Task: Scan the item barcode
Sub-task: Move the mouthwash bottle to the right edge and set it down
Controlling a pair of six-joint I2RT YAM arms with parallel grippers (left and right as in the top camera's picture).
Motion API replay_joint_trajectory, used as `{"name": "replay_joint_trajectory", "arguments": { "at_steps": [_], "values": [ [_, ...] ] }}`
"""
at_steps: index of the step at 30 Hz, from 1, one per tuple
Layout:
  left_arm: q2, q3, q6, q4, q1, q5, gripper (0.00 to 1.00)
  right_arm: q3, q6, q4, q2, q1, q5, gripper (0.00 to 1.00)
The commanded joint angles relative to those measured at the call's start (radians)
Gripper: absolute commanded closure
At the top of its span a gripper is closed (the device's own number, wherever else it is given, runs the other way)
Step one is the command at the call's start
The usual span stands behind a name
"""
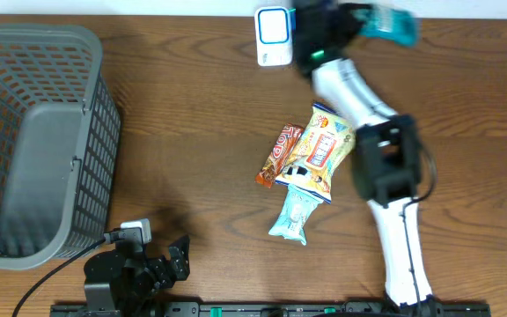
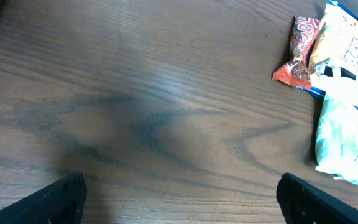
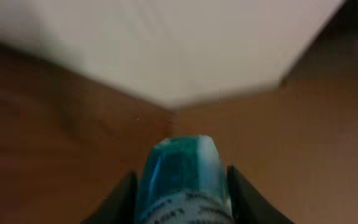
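My right gripper (image 3: pixel 182 193) closed on a teal packet (image 3: pixel 179 162) near the white scanner (image 1: pixel 274 35), left gripper (image 2: pixel 185 199) wide open, empty

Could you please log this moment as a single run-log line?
left gripper: open, empty | right gripper: shut on teal packet, near scanner | snack pile: mid-table | basket: far left

Basket (image 1: pixel 99 141) far left; snacks (image 1: pixel 324 150) centre (scanner (image 1: pixel 273 35) behind them).
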Motion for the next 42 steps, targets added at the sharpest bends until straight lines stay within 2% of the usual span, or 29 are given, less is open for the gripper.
{"name": "replay_joint_trajectory", "arguments": {
  "at_steps": [1,5,8,14,19,23,27,31,32,34,36,42],
  "values": [
    [-0.002,-0.005,-0.009,-0.010,0.001,0.012,0.02,0.014,0.300,-0.187,-0.047,-0.131,0.107,0.92],
    [-0.002,-0.005,-0.010,-0.010,0.001,0.012,0.02,0.014,0.536,-0.454,-0.047,-0.237,-0.034,0.90],
    [-0.002,-0.005,-0.009,-0.010,0.001,0.013,0.02,0.014,0.709,-0.591,-0.047,-0.308,-0.128,0.90],
    [-0.002,-0.005,-0.009,-0.010,0.001,0.012,0.02,0.014,0.904,-0.722,-0.047,-0.424,-0.230,0.91],
    [-0.002,-0.005,-0.009,-0.010,0.001,0.012,0.02,0.014,1.023,-0.789,-0.047,-0.521,-0.246,0.83],
    [-0.002,-0.005,-0.009,-0.010,0.001,0.013,0.02,0.014,1.095,-0.842,-0.047,-0.581,-0.321,0.71],
    [-0.002,-0.005,-0.009,-0.010,0.001,0.012,0.02,0.014,1.177,-0.896,-0.047,-0.620,-0.384,0.48],
    [-0.002,-0.005,-0.010,-0.010,0.001,0.013,0.02,0.015,1.199,-0.921,-0.048,-0.643,-0.465,0.30],
    [-0.002,-0.005,-0.009,-0.010,0.001,0.012,0.02,0.015,1.201,-0.928,-0.048,-0.647,-0.484,0.23],
    [-0.002,-0.005,-0.009,-0.010,0.001,0.013,0.02,0.018,1.231,-0.949,-0.048,-0.650,-0.489,0.10],
    [-0.002,-0.005,-0.009,-0.010,0.001,0.013,0.02,0.024,1.252,-0.967,-0.052,-0.651,-0.488,0.01],
    [-0.002,-0.005,-0.009,-0.010,0.001,0.012,0.02,0.059,1.251,-1.027,-0.108,-0.632,-0.592,0.01]
  ]
}}
